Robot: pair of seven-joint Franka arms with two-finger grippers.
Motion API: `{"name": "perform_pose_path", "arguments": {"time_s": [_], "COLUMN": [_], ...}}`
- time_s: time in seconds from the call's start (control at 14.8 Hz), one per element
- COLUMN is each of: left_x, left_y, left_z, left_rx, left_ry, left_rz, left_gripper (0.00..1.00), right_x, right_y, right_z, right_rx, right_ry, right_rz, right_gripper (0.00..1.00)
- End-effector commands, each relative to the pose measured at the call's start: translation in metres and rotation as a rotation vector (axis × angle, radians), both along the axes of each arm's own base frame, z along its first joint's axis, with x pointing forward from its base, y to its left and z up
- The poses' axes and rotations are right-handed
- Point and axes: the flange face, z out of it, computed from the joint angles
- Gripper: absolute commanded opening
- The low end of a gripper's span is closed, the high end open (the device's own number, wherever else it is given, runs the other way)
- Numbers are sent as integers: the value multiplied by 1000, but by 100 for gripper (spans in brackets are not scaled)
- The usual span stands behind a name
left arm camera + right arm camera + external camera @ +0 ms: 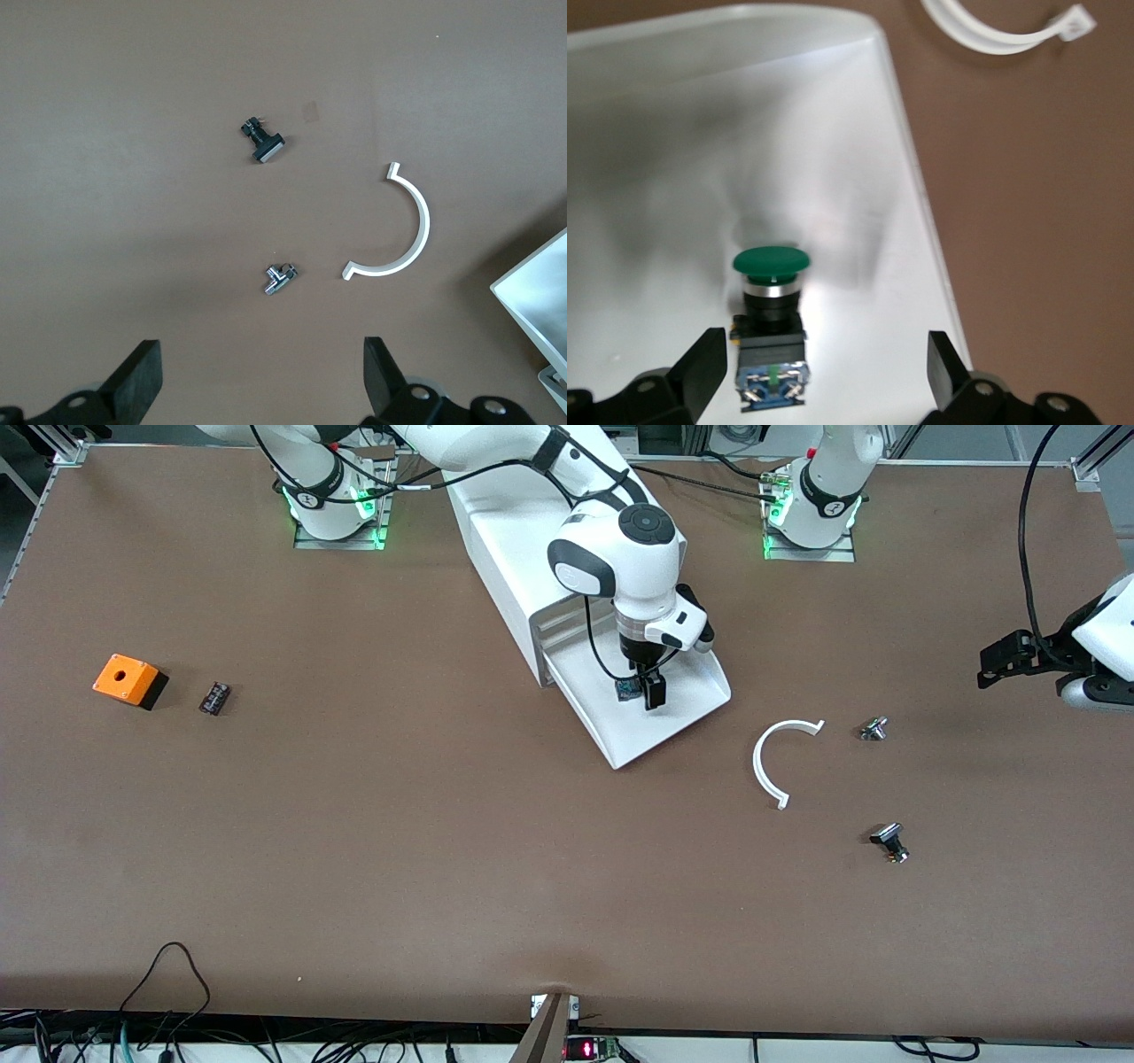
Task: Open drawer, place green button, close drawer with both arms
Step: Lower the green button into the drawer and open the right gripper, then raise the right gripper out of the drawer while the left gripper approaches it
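Right wrist view — button lies in drawer, right tool spread.

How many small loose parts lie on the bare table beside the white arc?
2: a metal part beside the arc, toward the left arm's end; a black-capped part nearer the camera.

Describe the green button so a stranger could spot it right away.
Find the white cabinet mid-table; its lowest drawer is pulled open. The button lies inside, under the right gripper, the only green-capped part.
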Motion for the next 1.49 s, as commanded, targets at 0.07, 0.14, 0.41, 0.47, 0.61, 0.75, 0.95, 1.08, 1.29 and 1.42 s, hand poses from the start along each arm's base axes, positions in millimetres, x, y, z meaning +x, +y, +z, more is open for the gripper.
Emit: {"name": "perform_pose_path", "arguments": {"time_s": [0.07, 0.14, 0.41, 0.47, 0.61, 0.75, 0.95, 1.08, 1.29, 1.42], "left_x": [10, 14, 15, 17, 15, 15, 19, 22, 34, 38], "left_y": [1, 0, -6, -5, 3, 9, 13, 7, -32, -71], "left_z": [-3, -12, -16, -23, -29, -38, -56, -66, -99, -120], "left_rx": [8, 13, 21, 18, 9, 10, -8, -22, -125, -131], "left_ry": [16, 30, 37, 44, 66, 88, 120, 134, 164, 169], "left_rz": [2, -4, -19, -19, -65, -135, -163, -153, 52, 201], "left_gripper": [100, 100, 100, 100, 100, 100, 99, 99, 100, 100], "right_x": [16, 23, 62, 68, 88, 96, 98, 113, 147, 162], "right_y": [-10, -16, -60, -71, -101, -118, -137, -158, -210, -242], "right_z": [50, 67, 137, 147, 165, 170, 147, 135, 121, 113], "right_rx": [112, 143, 245, 257, 246, 220, 162, 167, 144, 110], "right_ry": [15, 25, 65, 108, 128, 151, 172, 188, 214, 233], "right_rz": [-216, -264, -417, -459, -515, -587, -745, -933, -1208, -1380], "right_gripper": [100, 100, 100, 100, 100, 100, 100, 100, 100, 100]}}
